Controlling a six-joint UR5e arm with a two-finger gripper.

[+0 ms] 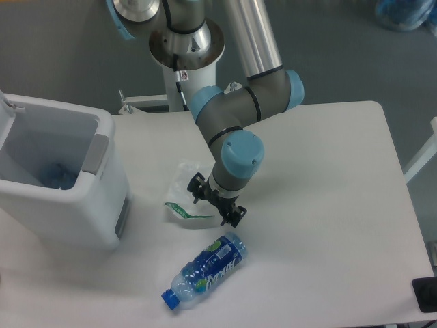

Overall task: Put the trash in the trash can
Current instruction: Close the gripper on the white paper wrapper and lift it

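Note:
A crumpled white plastic wrapper [183, 199] with a green printed edge lies on the table, left of centre. My gripper [214, 202] hangs open over the wrapper's right side, its two black fingers spread apart, nothing held between them. A clear plastic bottle [206, 269] with a blue label and blue cap lies on its side near the front edge, below the gripper. The white boxy trash can [82, 212] stands at the left with a grey panel on its right wall; something bluish shows inside it.
The arm's white base column [188, 75] rises behind the table's back edge. A dark object [425, 294] sits at the front right corner. White table surface [328, 205] stretches to the right of the gripper.

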